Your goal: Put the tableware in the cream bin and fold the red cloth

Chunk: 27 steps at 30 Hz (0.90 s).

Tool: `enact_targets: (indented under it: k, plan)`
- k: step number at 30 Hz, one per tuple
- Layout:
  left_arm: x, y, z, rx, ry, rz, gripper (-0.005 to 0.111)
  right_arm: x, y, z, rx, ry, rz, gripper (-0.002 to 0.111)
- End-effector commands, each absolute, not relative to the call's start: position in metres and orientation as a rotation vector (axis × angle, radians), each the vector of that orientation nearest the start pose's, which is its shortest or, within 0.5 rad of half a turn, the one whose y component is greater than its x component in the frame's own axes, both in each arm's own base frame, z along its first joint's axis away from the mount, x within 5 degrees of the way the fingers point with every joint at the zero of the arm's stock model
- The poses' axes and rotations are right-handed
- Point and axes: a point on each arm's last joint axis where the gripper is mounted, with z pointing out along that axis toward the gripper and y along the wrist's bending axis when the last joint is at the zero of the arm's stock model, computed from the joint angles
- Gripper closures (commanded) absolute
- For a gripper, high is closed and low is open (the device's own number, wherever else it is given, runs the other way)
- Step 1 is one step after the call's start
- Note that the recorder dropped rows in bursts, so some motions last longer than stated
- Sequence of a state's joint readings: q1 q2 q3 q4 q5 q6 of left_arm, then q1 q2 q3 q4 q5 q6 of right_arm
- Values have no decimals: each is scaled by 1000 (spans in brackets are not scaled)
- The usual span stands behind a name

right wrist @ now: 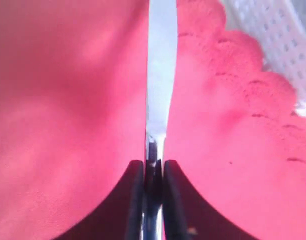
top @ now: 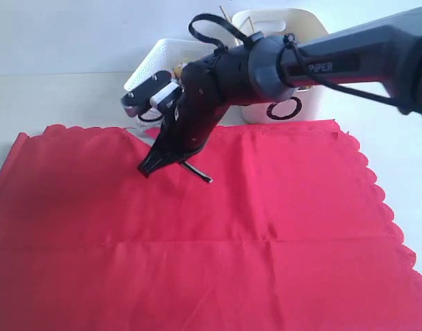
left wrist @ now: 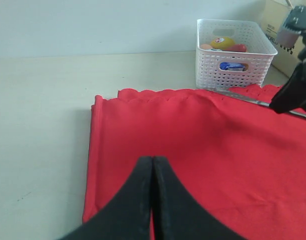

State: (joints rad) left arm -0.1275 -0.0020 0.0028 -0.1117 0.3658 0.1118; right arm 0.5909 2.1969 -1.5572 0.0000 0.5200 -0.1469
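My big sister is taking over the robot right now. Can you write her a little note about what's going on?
Left end effector: shut, empty, over the cloth.
Right end effector: shut on the knife, low over the cloth's far part.
Bin: behind the cloth; thin sticks, likely chopsticks, poke out. No other tableware shows on the cloth.
To do: knife into the bin, then fold the cloth, which lies spread flat.

You have one red cloth (top: 197, 234), one steel knife (right wrist: 160, 75), one cream bin (top: 307, 103) and one white lattice basket (left wrist: 233, 55). In that basket you can count one yellow lemon (left wrist: 223, 42) and one blue-white carton (left wrist: 233, 66). Two grippers: left gripper (left wrist: 152, 160), right gripper (right wrist: 153, 164).
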Motion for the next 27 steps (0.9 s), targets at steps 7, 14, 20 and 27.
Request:
enact_targets:
  k: [7,14,20,27]
  plan:
    - [52,-10,181,152,1832,-125,107,385,243,216,-873,2322,175,108]
    - [52,-10,181,152,1832,-125,107,405,200,240,-729,2298,140,108]
    - [52,-10,181,152,1832,-125,107,426,162,246,-588,2252,112,108]
    - [52,-10,181,152,1832,-125,107,432,150,240,-515,2285,138,108]
